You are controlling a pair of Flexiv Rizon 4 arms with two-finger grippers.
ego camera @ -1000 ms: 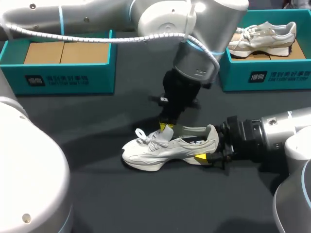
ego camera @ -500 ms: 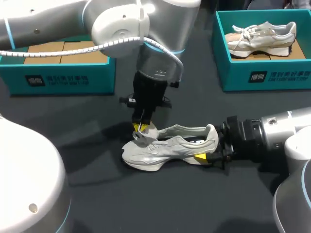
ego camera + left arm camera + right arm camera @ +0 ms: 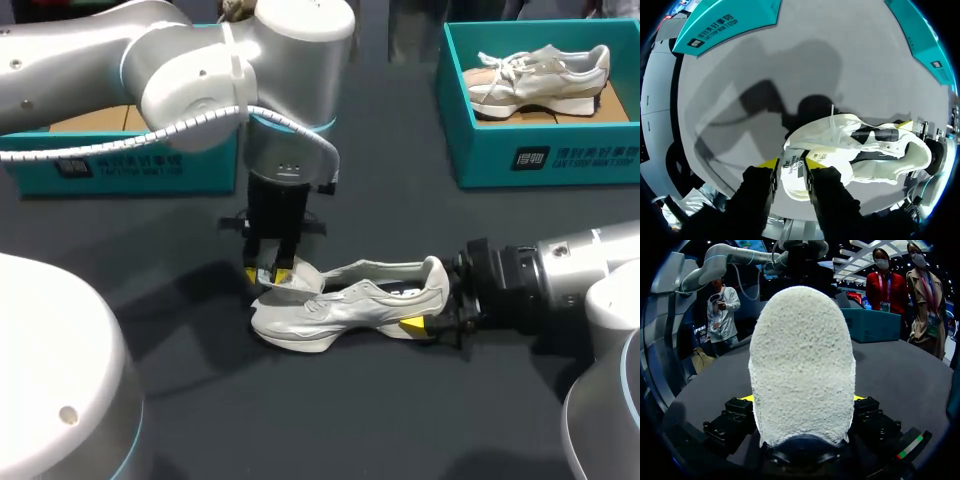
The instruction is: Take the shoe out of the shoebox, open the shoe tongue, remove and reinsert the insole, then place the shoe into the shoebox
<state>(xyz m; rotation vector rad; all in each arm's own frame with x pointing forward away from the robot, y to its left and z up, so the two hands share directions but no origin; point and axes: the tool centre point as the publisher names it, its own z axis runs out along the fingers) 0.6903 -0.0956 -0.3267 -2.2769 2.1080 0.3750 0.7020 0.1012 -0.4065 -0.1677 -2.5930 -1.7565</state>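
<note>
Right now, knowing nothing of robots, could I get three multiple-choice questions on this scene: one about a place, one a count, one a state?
1. Where is the shoe that both arms hold?
A) in the left box
B) on the table
C) in the right box

2. How many teal shoeboxes stand on the table?
A) one
B) four
C) two

3. The left fingers are:
A) shut on the shoe's tongue
B) open, touching nothing
C) shut on a box

Answers:
1 B, its sole rests on the dark tabletop.
2 C, one stands at each far side.
3 A, the yellow tips press the tongue from both sides.
</note>
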